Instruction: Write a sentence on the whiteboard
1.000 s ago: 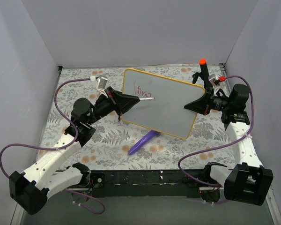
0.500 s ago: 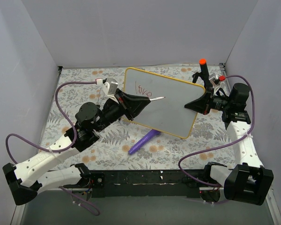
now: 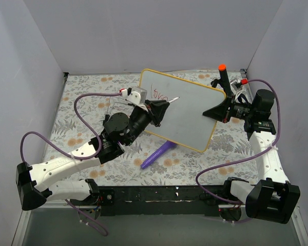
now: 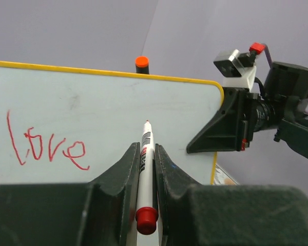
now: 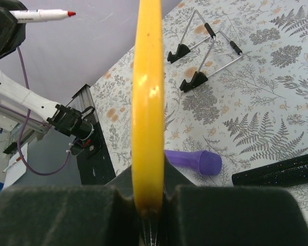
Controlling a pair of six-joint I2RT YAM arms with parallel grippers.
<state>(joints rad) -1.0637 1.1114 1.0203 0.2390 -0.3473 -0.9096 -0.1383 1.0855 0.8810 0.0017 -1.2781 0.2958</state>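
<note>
The whiteboard with a yellow frame is held tilted up off the table. Red handwriting reading "love" sits on its upper left, also in the left wrist view. My left gripper is shut on a white marker with a red tip, pointing at the board's face to the right of the word. I cannot tell whether the tip touches. My right gripper is shut on the board's right edge, seen as a yellow frame between its jaws.
A purple cap-like piece lies on the floral cloth in front of the board. A black marker with an orange cap stands behind the board. A wire stand and a black glittery rod lie on the cloth. Grey walls enclose three sides.
My left arm has swung right and forward, carrying the marker tip from the end of "love" further right across the board. The board's top edge has shifted slightly.
</note>
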